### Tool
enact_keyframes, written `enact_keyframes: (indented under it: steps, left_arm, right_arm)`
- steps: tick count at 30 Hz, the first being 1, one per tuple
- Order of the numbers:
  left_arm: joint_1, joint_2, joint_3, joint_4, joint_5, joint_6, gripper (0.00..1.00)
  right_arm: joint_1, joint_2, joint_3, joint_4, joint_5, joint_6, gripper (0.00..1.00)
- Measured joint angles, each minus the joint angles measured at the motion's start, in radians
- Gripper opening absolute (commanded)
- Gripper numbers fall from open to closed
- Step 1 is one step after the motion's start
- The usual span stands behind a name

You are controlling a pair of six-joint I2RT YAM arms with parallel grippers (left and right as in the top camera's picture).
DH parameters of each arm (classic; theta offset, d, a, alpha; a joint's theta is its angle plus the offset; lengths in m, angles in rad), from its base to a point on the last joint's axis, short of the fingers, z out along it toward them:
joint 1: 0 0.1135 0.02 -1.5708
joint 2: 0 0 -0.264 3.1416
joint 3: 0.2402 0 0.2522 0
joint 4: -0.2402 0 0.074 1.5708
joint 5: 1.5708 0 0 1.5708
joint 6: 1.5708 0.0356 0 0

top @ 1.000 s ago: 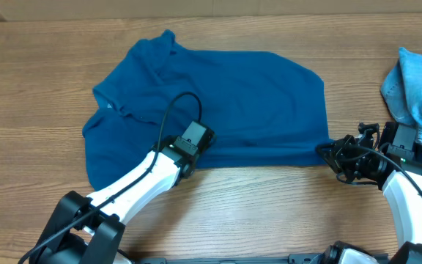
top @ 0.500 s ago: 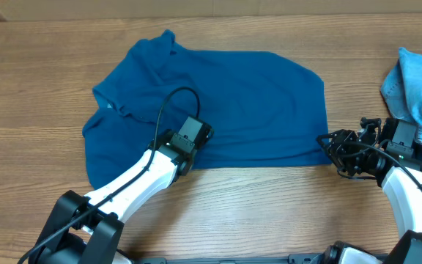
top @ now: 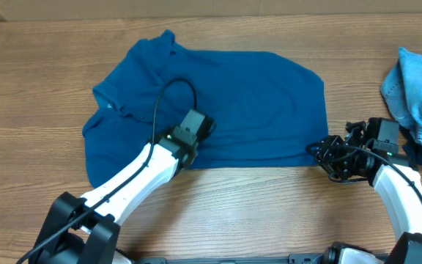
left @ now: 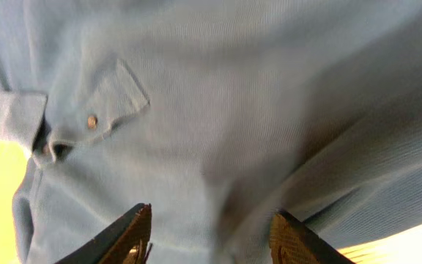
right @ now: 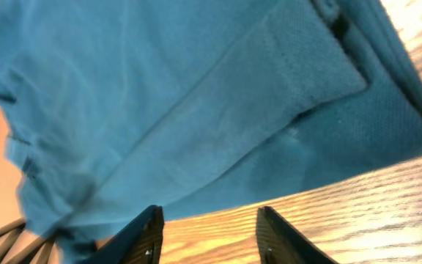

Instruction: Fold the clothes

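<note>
The clothes in play are a deep-blue knit shirt [top: 226,95], lying folded and spread flat on the wooden table [top: 35,88]. My left gripper [top: 198,126] hovers over the shirt's front part, near its lower edge. In the left wrist view it [left: 211,231] is open, with only blue fabric [left: 218,110] below and a buttoned placket [left: 90,121] to the left. My right gripper [top: 319,152] sits at the shirt's lower right corner. The right wrist view shows it [right: 209,224] open over bare wood, the shirt's hem [right: 284,95] just beyond its fingertips.
A crumpled light-blue denim garment [top: 416,81] lies at the table's right edge, close behind my right arm [top: 398,183]. The left arm [top: 134,176] crosses the shirt's lower left edge. Bare wood [top: 269,205] runs along the front of the table.
Both grippers have opened and let go of the shirt's lower edge, which now lies flat. The right gripper has shifted slightly left; the left one has edged forward over the cloth.
</note>
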Motion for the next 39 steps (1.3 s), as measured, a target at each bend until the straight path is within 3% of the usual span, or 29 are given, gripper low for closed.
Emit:
enact_keyframes:
  steps: [10, 16, 25, 32, 34, 35, 39]
  left_arm:
    - [0.000, 0.000, 0.311, -0.212, 0.100, -0.104, 0.66]
    - [0.015, 0.000, 0.533, -0.344, 0.174, -0.192, 0.63]
    - [0.019, 0.000, 0.689, -0.428, 0.214, -0.223, 0.61]
    - [0.019, 0.000, 0.692, -0.457, 0.222, -0.223, 0.61]
    - [0.019, 0.000, 0.692, -0.459, 0.222, -0.223, 0.61]
    - [0.019, 0.000, 0.692, -0.459, 0.222, -0.223, 0.61]
    - [0.019, 0.000, 0.692, -0.471, 0.224, -0.223, 0.63]
  right_arm:
    - [0.006, 0.113, 0.001, 0.058, 0.063, 0.019, 0.34]
    - [0.006, 0.143, 0.001, 0.121, 0.059, 0.021, 0.22]
    - [0.006, 0.143, 0.001, 0.317, -0.009, 0.026, 0.12]
    - [0.006, 0.143, 0.003, 0.426, -0.080, 0.067, 0.13]
    - [0.006, 0.143, 0.003, 0.433, -0.086, 0.069, 0.21]
    - [0.006, 0.143, 0.004, 0.427, -0.090, 0.071, 0.31]
    - [0.006, 0.143, 0.006, 0.336, -0.111, 0.071, 0.44]
